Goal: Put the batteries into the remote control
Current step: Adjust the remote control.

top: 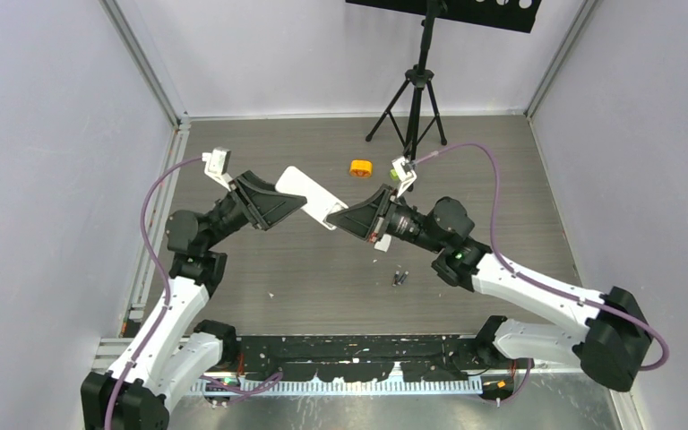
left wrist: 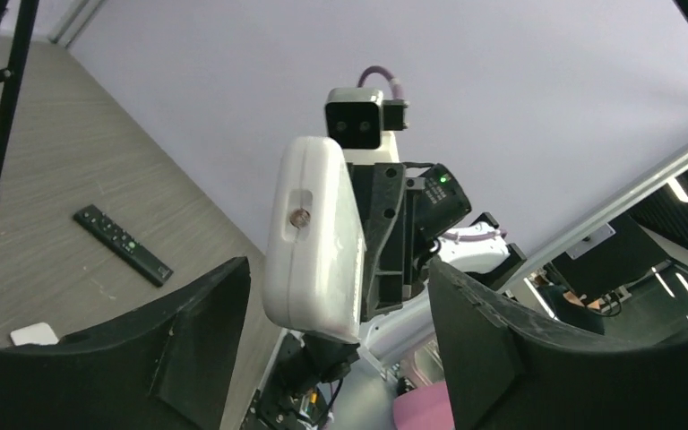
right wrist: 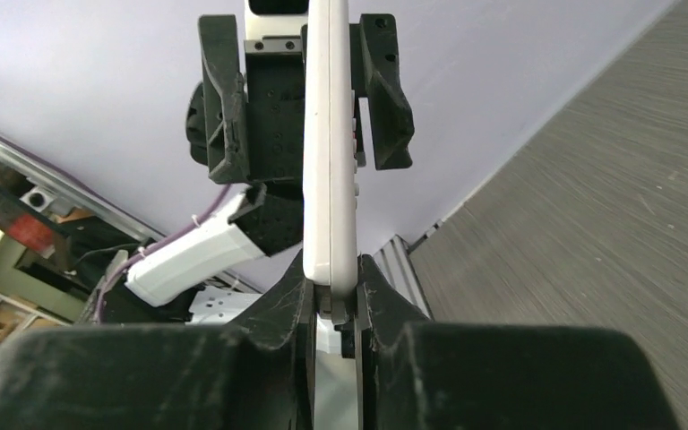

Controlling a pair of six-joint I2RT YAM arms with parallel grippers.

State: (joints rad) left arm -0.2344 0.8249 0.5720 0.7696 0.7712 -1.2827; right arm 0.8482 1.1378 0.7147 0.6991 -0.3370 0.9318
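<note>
My right pincer (right wrist: 333, 288) pinches one end of the white remote control (right wrist: 330, 161), which is held in the air above the table (top: 260, 260); my left pincer (left wrist: 340, 278) stands spread on either side of its other end; the batteries (top: 400, 278) lie on the table near my right arm; an orange round block (top: 361, 167) sits farther back.

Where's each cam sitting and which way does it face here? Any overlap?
Top external: above and behind the bases, looking down on the table; left arm and right arm both show.
Left wrist: faces the right arm across the white remote end; open left gripper frames it.
Right wrist: looks along the remote's edge toward the left arm; right gripper pinches it.
Shared: all three see the remote; each wrist view shows the other gripper.
</note>
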